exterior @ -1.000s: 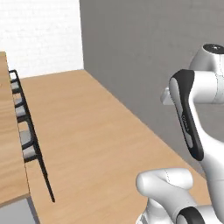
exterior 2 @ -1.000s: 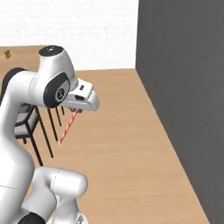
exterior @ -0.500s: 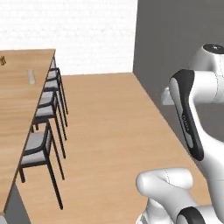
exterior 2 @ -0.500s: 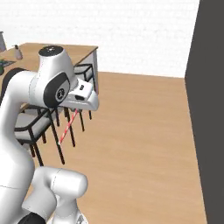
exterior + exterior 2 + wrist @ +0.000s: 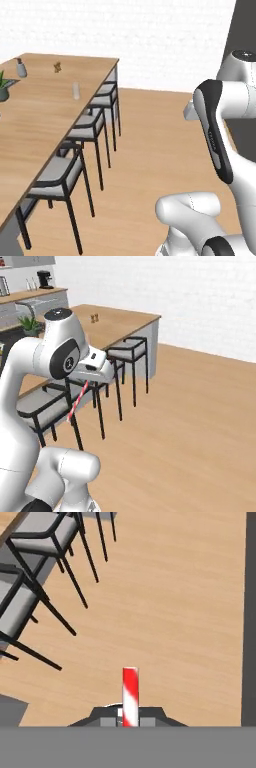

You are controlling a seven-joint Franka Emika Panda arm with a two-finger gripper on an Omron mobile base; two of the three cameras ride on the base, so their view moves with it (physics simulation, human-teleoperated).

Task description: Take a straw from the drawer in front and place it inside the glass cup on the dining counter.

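- The dining counter (image 5: 45, 107), my landmark, is a long light-brown wooden top. It runs toward the white wall at the far end of the room.
- The wooden floor (image 5: 200, 421) lies open beside the counter, on its seat side.
- Black-framed chairs (image 5: 60, 172) with grey seats stand in a row along the counter's near edge, tucked partly under it.
- A green plant (image 5: 4, 86) sits on the counter near its far side.
- The glass cup (image 5: 76, 90) stands upright on the counter, close to the edge above the chairs.
- A small grey bottle (image 5: 21, 68) and a small brown shaker (image 5: 57, 66) stand toward the counter's wall end, well apart from the cup.
- My claw (image 5: 129, 721) hangs over the floor off the counter's seat side, fingers pressed together, pinching the straw.
- The straw (image 5: 77, 401) is red and white striped. It slants downward from my claw, apart from the counter and the cup.
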